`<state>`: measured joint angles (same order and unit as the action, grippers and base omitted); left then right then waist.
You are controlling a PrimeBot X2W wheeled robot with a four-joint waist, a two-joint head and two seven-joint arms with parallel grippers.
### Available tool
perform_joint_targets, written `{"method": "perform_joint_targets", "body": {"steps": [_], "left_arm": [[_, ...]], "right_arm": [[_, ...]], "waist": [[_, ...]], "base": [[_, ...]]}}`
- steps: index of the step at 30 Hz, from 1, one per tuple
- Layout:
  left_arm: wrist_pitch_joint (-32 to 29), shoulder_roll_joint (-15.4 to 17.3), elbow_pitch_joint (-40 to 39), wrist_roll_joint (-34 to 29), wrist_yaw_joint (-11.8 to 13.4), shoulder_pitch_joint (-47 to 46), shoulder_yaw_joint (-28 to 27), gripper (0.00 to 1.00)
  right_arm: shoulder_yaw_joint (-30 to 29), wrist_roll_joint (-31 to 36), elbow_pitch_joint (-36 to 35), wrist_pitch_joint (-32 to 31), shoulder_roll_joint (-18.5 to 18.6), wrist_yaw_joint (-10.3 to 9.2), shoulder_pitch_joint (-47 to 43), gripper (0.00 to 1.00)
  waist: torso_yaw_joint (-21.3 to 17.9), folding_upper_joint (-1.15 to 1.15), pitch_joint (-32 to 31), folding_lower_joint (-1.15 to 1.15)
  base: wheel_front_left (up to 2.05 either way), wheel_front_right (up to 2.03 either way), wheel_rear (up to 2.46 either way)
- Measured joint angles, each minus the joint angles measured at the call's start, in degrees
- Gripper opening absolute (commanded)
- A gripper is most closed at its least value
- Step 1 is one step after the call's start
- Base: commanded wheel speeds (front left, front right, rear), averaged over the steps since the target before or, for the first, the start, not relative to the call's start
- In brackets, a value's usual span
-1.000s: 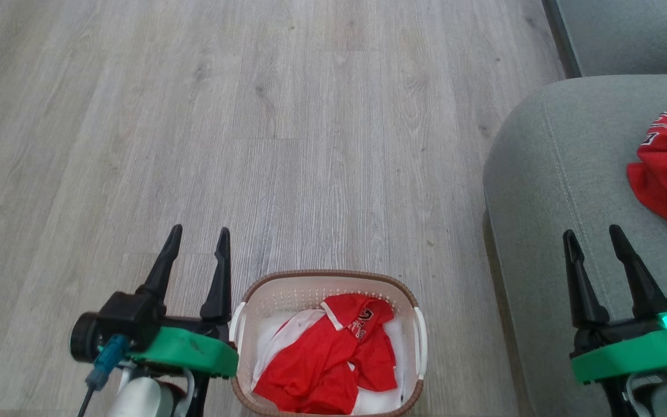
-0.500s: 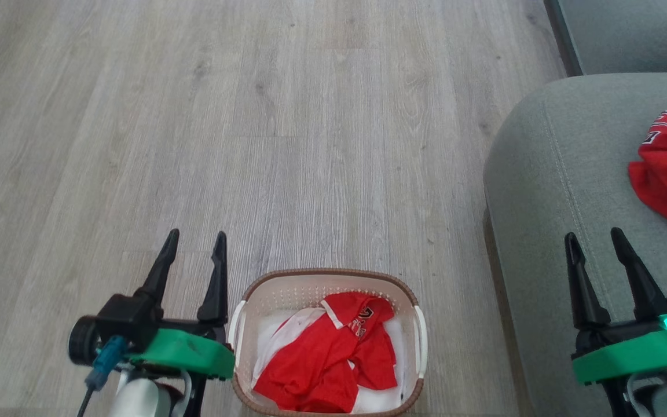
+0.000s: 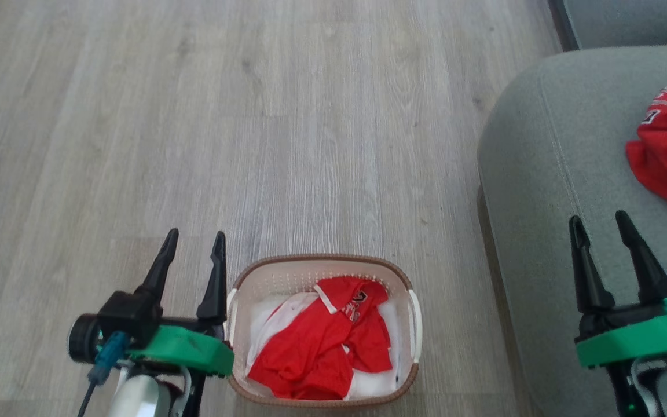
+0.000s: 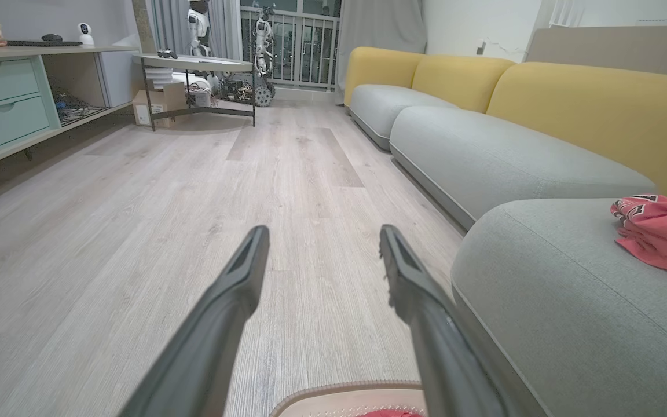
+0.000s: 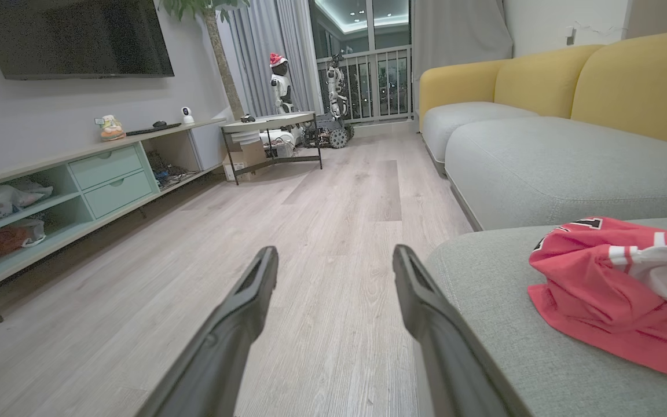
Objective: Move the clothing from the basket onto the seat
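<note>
Clothing (image 3: 316,347) is lying split, one jersey (image 3: 666,145) on the seat (image 3: 542,174) right of the basket (image 3: 322,259), the rest inside it, while the left gripper (image 3: 194,234) and right gripper (image 3: 598,217) are hanging empty, spread wide, either side of the basket, likely needing a downward reach inside.

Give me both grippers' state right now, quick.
Left gripper: open, holding nothing, beside the basket.
Right gripper: open, holding nothing, by the seat.
</note>
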<state>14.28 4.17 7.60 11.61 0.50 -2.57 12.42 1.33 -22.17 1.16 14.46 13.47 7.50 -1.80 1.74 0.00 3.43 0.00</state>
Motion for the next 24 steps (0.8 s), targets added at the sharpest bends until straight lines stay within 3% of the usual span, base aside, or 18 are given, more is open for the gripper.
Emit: {"method": "perform_joint_targets", "body": {"steps": [9,24], "left_arm": [[0.0,-0.8,3.1,-0.9,-0.5,-4.6,0.6,1.00],[0.0,-1.5,16.2,0.3,-0.1,-17.6,6.1,1.00]], "right_arm": [[0.1,-1.2,-0.2,0.0,1.7,0.00,3.8,1.00],[1.1,-3.7,-2.3,0.0,6.6,0.00,13.1,1.00]], "waist": [[-1.4,0.00,5.0,0.00],[-4.5,0.00,18.5,0.00]], "base": [[0.00,0.00,0.00],[0.00,0.00,0.00]]}}
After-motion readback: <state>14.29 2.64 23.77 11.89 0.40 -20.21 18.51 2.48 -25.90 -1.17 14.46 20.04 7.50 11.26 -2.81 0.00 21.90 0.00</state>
